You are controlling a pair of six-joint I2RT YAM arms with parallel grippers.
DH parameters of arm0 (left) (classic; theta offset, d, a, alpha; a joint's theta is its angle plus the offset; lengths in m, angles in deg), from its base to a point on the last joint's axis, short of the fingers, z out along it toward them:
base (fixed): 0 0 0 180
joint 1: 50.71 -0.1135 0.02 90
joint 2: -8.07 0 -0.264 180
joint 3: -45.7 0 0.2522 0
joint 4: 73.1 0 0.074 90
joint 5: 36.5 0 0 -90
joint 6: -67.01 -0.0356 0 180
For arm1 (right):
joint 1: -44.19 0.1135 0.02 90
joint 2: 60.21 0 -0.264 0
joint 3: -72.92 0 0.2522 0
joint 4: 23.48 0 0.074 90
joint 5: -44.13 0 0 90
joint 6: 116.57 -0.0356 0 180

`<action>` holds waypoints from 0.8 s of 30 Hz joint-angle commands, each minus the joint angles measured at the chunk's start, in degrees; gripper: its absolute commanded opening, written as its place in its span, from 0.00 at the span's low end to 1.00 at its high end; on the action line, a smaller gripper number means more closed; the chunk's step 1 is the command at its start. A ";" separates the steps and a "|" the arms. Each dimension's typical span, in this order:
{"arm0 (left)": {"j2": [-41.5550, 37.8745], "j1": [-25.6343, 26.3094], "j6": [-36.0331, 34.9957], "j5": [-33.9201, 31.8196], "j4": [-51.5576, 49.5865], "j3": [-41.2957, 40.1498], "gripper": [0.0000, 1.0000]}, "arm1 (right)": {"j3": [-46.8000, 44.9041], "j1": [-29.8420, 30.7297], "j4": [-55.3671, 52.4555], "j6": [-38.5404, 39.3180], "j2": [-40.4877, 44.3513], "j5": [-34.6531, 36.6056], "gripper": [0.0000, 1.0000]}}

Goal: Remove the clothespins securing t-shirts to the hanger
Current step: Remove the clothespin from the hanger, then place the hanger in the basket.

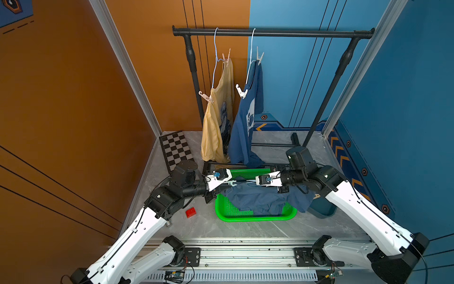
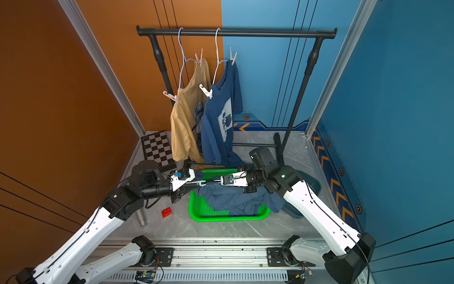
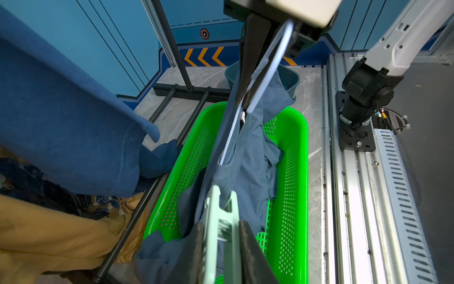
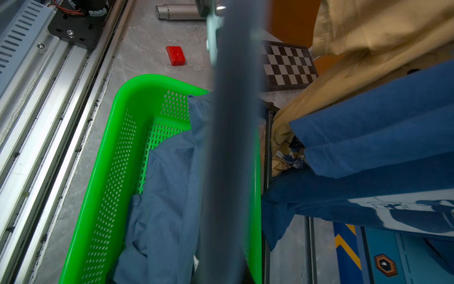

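No legible text or labels

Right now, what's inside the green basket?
A crumpled slate-blue t-shirt spilling over the basket rim; right gripper holds its white hanger, left gripper its mint clothespin. Anything beneath the shirt is covered.

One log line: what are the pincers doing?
left pincer: gripping mint clothespin | right pincer: holding hanger | slate shirt: over green basket

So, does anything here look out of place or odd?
Yes. The slate-blue t-shirt spills over the rim of the green basket, reaching the teal bin, instead of lying inside. A red block and a metal cylinder lie loose on the table, unrelated to the laundry.
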 commanded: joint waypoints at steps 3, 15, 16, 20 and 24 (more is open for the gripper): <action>-1.60 -0.17 13.10 0.11 6.97 -0.35 0.18 | 2.90 -1.71 0.15 -3.05 -5.49 -6.49 0.00; -5.42 1.90 24.64 -3.46 13.67 -9.32 0.20 | 6.19 -5.78 0.12 -7.16 -17.55 -6.26 0.00; -5.80 1.98 25.22 -3.65 14.63 -10.20 0.20 | 6.38 -6.11 0.07 -7.22 -18.54 -6.16 0.00; -6.41 2.43 27.56 -4.47 17.00 -12.67 0.20 | 8.51 -7.77 0.07 -7.70 -22.77 -5.90 0.06; -6.03 3.26 28.15 -5.60 17.23 -13.58 0.20 | 10.88 -8.78 -0.02 -8.54 -26.59 -5.47 0.12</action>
